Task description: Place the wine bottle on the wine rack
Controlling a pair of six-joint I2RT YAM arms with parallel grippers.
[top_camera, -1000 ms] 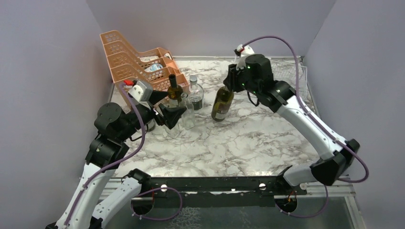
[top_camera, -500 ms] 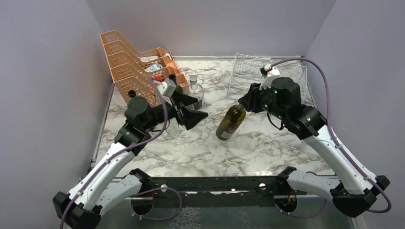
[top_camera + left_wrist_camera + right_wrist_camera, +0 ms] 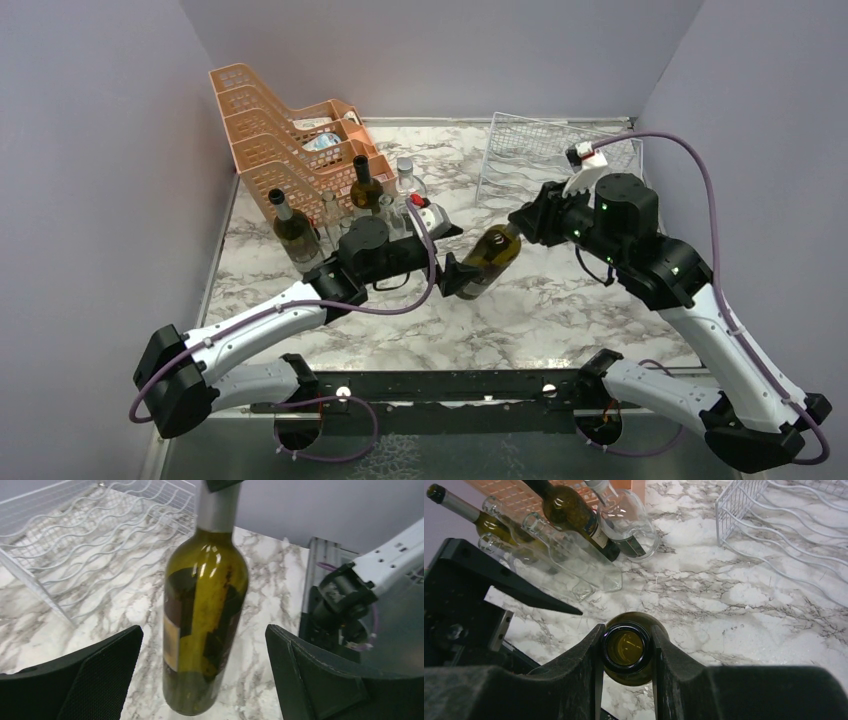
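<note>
Right gripper (image 3: 626, 652): closed on the neck of the bottle (image 3: 487, 258), one finger pressed to each side just under the mouth. The bottle hangs tilted over mid-table (image 3: 560, 310), neck up toward the right arm and base down toward the left arm. It appears clear of the marble.

Left gripper (image 3: 202, 630): spread wide, one finger on each side of the bottle's lower body, with a gap showing on both sides in the left wrist view.

Changes from half a second ago: the left arm was beside the spare bottles (image 3: 365, 185) near the trays (image 3: 290, 130). It has since stretched right across the table to bracket the bottle's base. The right arm has drawn back to the right, and the bottle leans further over than before.

Rack (image 3: 540, 160): at the far right of the table, well apart from the bottle.
</note>
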